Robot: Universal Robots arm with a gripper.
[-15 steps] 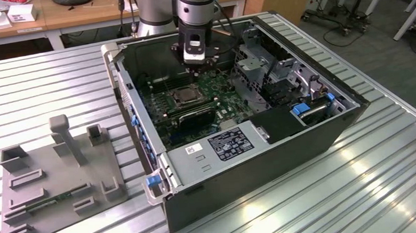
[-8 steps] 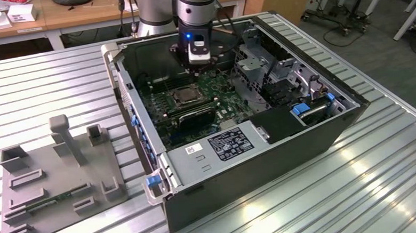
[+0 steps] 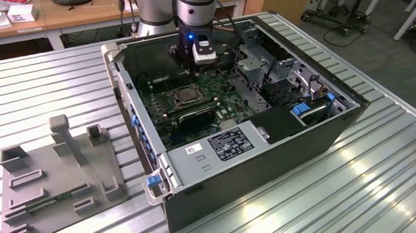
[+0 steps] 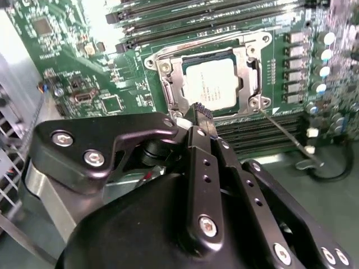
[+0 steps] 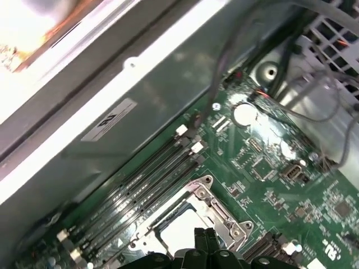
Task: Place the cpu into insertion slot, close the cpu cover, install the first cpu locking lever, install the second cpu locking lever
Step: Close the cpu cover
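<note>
One loose lever (image 4: 289,134) beside the socket, cpu (image 4: 210,84) seated under the shut cover (image 4: 247,73), claw (image 4: 201,111) pinched together, empty, at its corner: probably best pushed down slowly, then hooked sideways.

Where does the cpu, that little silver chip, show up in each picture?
Exterior view: the cpu sits mid-motherboard, inside the open computer case.
Second wrist view: the cpu is framed by the silvery cpu cover, just beyond the pincer.
First wrist view: a pale square just beyond the pincer.
Shared landmark: the long black memory slots beside it.
</note>
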